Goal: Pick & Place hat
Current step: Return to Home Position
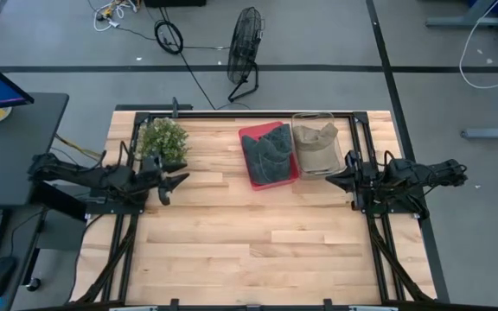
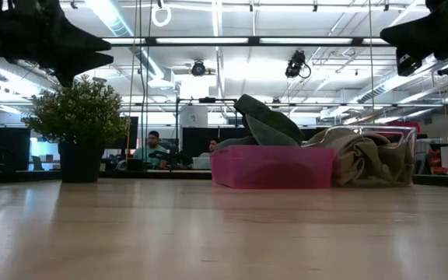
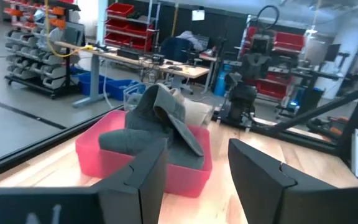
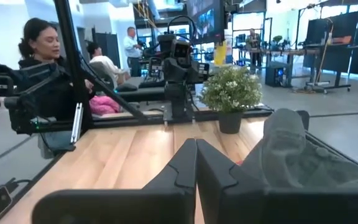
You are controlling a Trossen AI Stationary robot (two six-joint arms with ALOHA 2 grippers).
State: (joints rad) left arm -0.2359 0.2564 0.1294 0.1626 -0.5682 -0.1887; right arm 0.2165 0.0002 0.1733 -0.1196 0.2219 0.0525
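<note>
A dark grey hat point(image 1: 269, 152) lies in a pink bin point(image 1: 251, 132) at the table's far middle, its top rising above the bin's rim point(image 2: 267, 120) point(image 3: 160, 118). A tan hat point(image 1: 316, 144) fills a clear bin point(image 1: 313, 116) right beside it point(image 2: 364, 155). My left gripper point(image 1: 173, 185) point(image 3: 194, 171) hangs open above the table's left side, pointing toward the pink bin. My right gripper point(image 1: 332, 174) point(image 4: 196, 163) is shut, held above the table just near-right of the clear bin. Neither touches anything.
A potted plant point(image 1: 162, 138) point(image 2: 78, 128) stands on the table's far left, close behind my left gripper. Bare wood point(image 1: 258, 242) stretches across the near half. A fan point(image 1: 245, 47) stands on the floor beyond the far edge. People point(image 4: 39, 56) sit in the room behind.
</note>
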